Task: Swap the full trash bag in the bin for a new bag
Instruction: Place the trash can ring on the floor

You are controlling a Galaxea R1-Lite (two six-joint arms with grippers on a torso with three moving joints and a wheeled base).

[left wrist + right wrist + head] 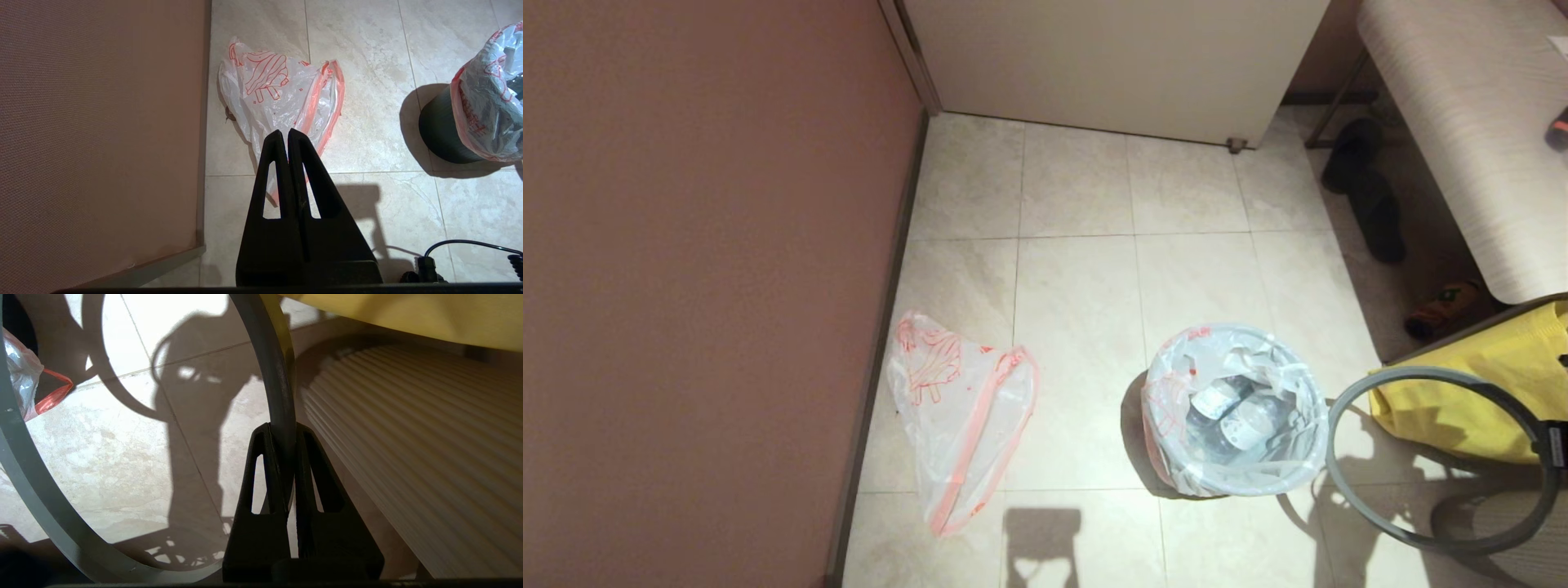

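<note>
Nearest the robot, at the lower right of the head view, the right gripper holds the grey hoop. Its fingers are clamped on the hoop's band, one finger on each side, as the right wrist view shows. The hoop hangs beside the bin, tilted, above the tiled floor and its own ring-shaped shadow. One side of the hoop lies in front of the yellow bag.

The left gripper is parked over the floor near the wall. Its fingers are pressed together and hold nothing. Its tips point toward the new bag.

The new bag lies flat and limp on the floor just beside the wall's skirting. Its pink-red hem runs along the side away from the wall, and the red line print sits at its far end.

The bin stands upright on the floor, well apart from the new bag and just beside the hoop. The full bag is in the bin. Its mouth is open and folded down over the bin's edge. Clear bottles with white labels lie inside it.

Farther off, the yellow bag leans under a pale ribbed bench at the right. Dark shoes lie on the floor beneath the bench. A white door closes the far end of the floor.
</note>
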